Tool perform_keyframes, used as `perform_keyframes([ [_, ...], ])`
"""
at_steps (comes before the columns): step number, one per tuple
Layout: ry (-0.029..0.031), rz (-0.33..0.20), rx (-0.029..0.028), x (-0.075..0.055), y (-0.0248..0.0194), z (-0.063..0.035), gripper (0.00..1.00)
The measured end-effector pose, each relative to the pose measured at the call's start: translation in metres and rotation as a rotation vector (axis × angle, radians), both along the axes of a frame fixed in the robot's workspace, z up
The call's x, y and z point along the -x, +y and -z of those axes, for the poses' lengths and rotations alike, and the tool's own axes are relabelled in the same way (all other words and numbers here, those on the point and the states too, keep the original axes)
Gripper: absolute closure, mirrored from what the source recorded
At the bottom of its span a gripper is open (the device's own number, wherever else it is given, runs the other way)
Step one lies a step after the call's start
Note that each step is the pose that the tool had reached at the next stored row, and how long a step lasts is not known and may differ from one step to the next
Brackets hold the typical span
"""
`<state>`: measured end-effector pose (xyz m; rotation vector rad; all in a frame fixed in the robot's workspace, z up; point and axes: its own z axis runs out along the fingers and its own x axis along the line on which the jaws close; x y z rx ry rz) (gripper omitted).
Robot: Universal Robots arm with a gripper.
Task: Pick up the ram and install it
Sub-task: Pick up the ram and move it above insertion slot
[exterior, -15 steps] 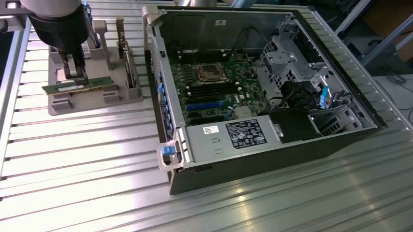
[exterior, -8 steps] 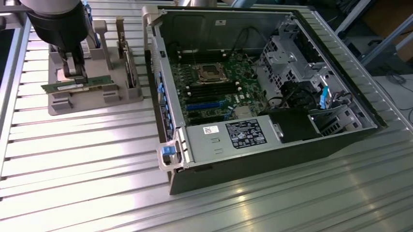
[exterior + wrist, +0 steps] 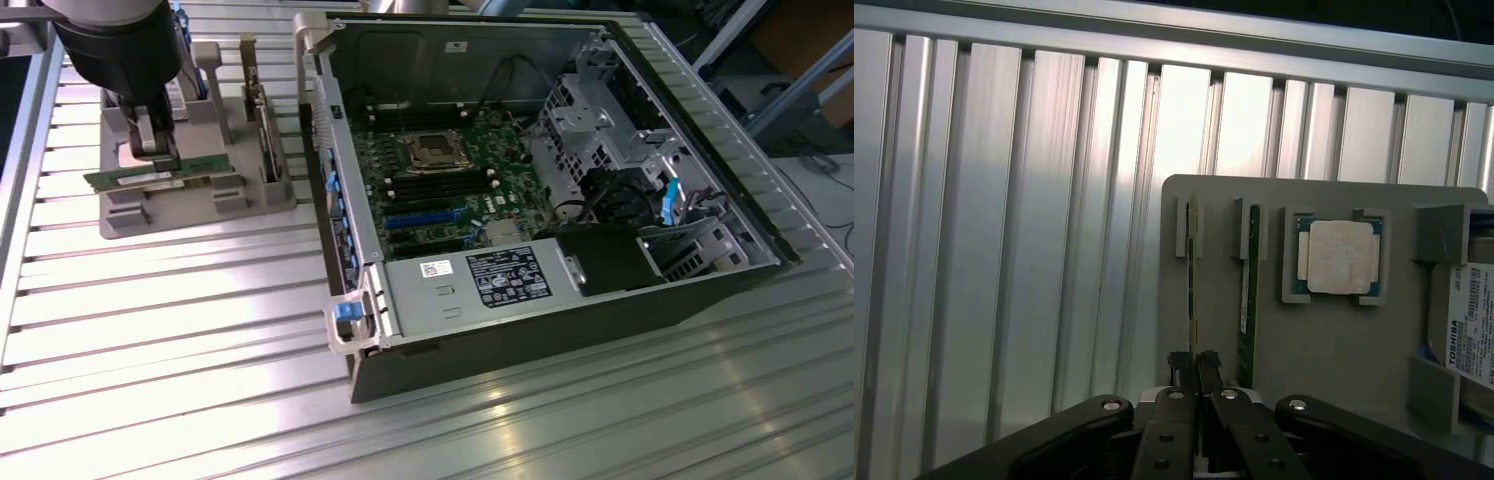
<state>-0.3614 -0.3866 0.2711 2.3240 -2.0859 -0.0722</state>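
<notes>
Ram point(image 3: 140, 174) is seen held with its long edge just above the gray holder point(image 3: 200, 205), which rests on the ribbed counter point(image 3: 174, 330) at the exterior view's left, well apart from the open computer case point(image 3: 534, 300); it is pinched near its middle by the tool point(image 3: 156, 152), whose fingers are pressed together on the thin board. The board is already free of its guides. For this pick-up a straight pull along the guides is judged to have been needed; the board should be kept upright and not twisted, because a second green card point(image 3: 1252, 290) stands just beside it and could be touched; the grip should be kept centred, so that no end is tipped; the processor chip point(image 3: 1341, 257) should be left undisturbed.
</notes>
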Motion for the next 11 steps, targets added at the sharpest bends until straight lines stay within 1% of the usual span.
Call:
perform_keyframes([
  [11, 0.0, 0.0, 0.0, 0.0, 0.0, -0.0033, 0.88],
])
